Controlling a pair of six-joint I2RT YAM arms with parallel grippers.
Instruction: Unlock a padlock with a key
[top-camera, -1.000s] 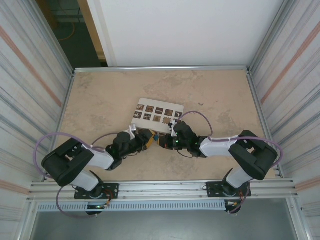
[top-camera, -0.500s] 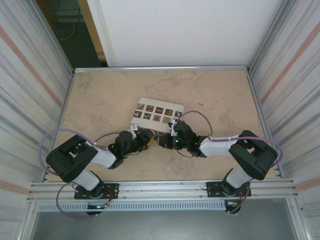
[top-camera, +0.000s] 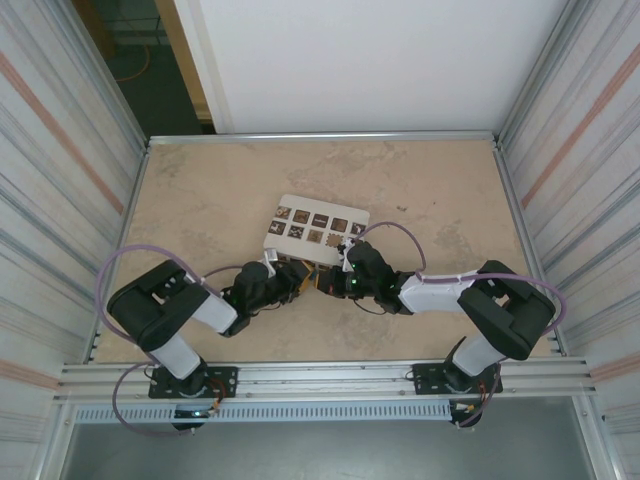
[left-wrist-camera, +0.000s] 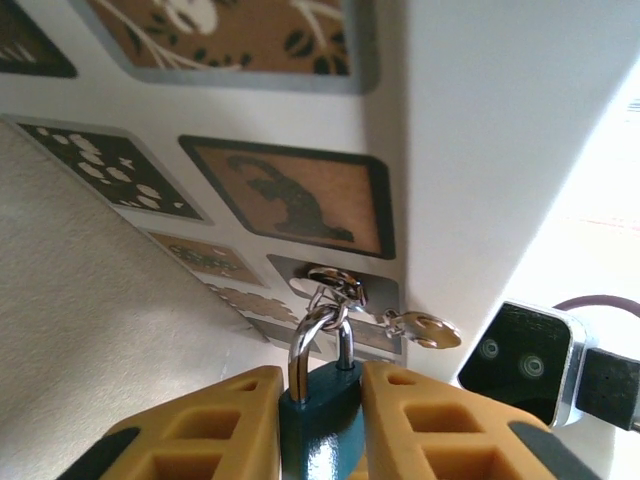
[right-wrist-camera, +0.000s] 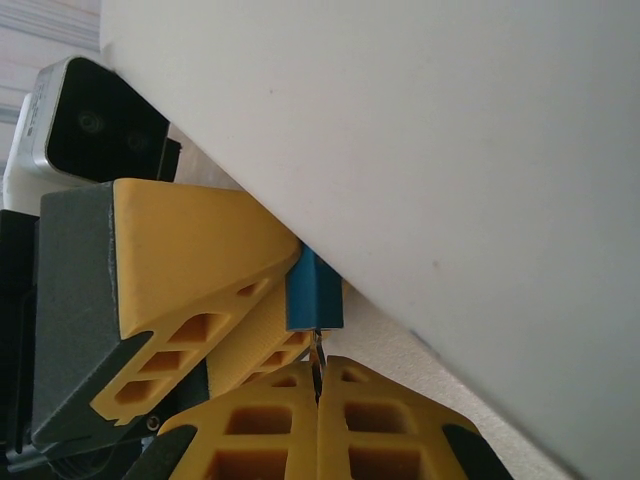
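The blue padlock (left-wrist-camera: 320, 425) stands pinched between the yellow fingers of my left gripper (left-wrist-camera: 320, 390), its silver shackle (left-wrist-camera: 300, 345) pointing up at the white box. From the right wrist view the padlock (right-wrist-camera: 315, 292) hangs just above my right gripper (right-wrist-camera: 318, 378), which is shut on the thin key (right-wrist-camera: 317, 350). The key's tip meets the lock's underside. In the top view both grippers, left (top-camera: 298, 278) and right (top-camera: 331, 281), meet at the padlock (top-camera: 313, 275) by the box's near edge.
The white box with dark patterned squares (top-camera: 315, 228) lies right behind the grippers and looms close in both wrist views. A second key (left-wrist-camera: 432, 330) dangles from a ring on the shackle. A metal frame and striped curtains enclose the beige table (top-camera: 430, 190).
The left arm's elbow and upper link have swung up and to the right, and its purple cable loop has risen. Both grippers stay put at the padlock.
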